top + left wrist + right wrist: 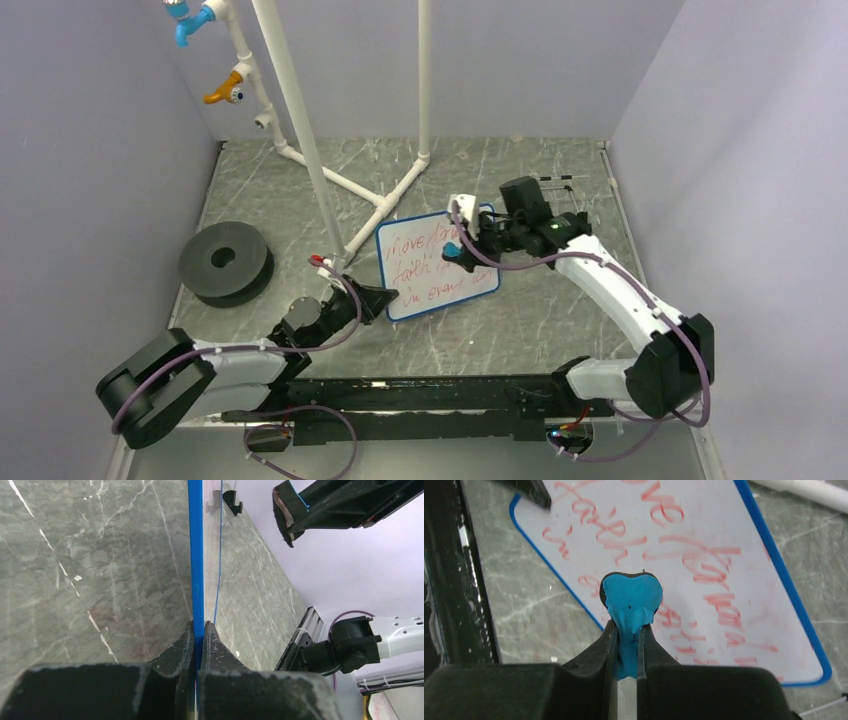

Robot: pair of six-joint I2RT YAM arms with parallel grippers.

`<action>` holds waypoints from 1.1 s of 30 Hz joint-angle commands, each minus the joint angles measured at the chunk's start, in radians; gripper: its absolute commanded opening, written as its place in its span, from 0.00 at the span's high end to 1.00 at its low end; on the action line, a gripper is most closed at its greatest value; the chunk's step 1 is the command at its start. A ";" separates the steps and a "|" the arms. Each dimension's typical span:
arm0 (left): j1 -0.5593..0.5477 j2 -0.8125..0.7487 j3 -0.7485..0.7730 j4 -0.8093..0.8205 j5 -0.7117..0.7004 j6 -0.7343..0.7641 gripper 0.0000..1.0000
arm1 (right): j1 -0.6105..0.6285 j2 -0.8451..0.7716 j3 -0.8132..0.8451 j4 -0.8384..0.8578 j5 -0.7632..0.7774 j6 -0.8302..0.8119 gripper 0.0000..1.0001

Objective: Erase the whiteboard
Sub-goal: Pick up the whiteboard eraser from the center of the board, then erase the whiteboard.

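While the left claw (198,629) is clamped tight on the blue rim of the whiteboard (420,290), which stretches straight out ahead of its tips above the grey surface (560,330), the right claw (626,630) is squeezing a small blue eraser (631,597) right above the board's red scribbles.
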 commanded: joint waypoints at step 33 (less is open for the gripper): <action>-0.050 -0.007 0.112 -0.120 -0.012 0.070 1.00 | 0.520 0.215 0.136 0.286 0.633 0.109 1.00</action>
